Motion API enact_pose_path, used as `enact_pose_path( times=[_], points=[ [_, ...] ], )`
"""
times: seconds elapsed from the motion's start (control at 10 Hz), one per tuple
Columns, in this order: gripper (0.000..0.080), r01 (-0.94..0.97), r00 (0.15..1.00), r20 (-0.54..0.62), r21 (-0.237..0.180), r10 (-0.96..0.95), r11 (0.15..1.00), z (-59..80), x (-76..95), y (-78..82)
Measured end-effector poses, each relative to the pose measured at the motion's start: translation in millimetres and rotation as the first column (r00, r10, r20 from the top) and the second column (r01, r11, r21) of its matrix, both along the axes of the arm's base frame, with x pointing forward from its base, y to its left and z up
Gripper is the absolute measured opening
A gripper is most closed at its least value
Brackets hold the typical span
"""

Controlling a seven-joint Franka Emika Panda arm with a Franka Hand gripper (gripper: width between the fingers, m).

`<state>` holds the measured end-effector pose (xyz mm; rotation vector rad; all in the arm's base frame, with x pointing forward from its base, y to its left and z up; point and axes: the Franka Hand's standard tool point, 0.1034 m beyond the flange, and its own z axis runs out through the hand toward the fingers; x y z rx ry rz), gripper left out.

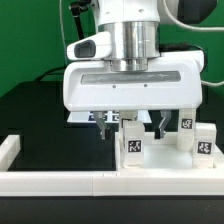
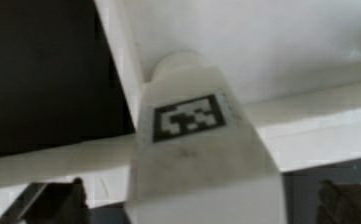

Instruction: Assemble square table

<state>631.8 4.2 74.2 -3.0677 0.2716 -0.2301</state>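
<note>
While the arm hangs low over the desk (image 1: 40, 110), the end effector (image 1: 134, 122) sits just above a cluster of leg blocks at the exterior view's right, near the border wall (image 1: 60, 182). Its fingers (image 1: 109, 123) look spread fairly wide, one either side of a leg block (image 1: 133, 142), but the exterior view doesn't show contact. In the wrist view the same leg block (image 2: 198, 130) fills the middle, tag facing the camera, with the dark fingertips (image 2: 49, 203) well out to each side and apparently not touching it. So my read: open, straddling the leg, not gripping yet (can't fully rule out light contact).

Other legs: one (image 1: 187, 125) stands just beyond on the exterior view's right, another (image 1: 204, 142) nearer the wall at the far right edge. All upright, tags visible.

The square tabletop (image 1: 85, 117) is in plain view under the legs at the right; the pale edge behind the hand's left side is a sheet of printed markers. Can't tell if any leg is already screwed in.

Progress, as a judgement: late. At least three legs stand in the tabletop's corners, this one still being screwed in. Left to do: close on this leg, twist it where it stands, in its corner, until it is tight.
</note>
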Motion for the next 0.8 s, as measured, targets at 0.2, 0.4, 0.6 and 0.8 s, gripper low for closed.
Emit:
enact_pose_path(
  times=[0.2, 0.4, 0.6, 0.8],
  points=[
    [0.0623, 0.012, 1.0, -0.002, 0.001, -0.012, 1.0, -0.8, -0.3, -0.3],
    [0.0441, 0.129, 0.992, -0.009, 0.023, -0.129, 0.991, -1.9, -0.8, 0.1],
    [0.0289, 0.257, 0.966, -0.018, 0.04, -0.256, 0.966, -2.2, -1.0, -2.1],
    [0.0289, 0.352, 0.936, -0.027, 0.052, -0.351, 0.935, -2.4, -1.4, -1.9]
  ],
)
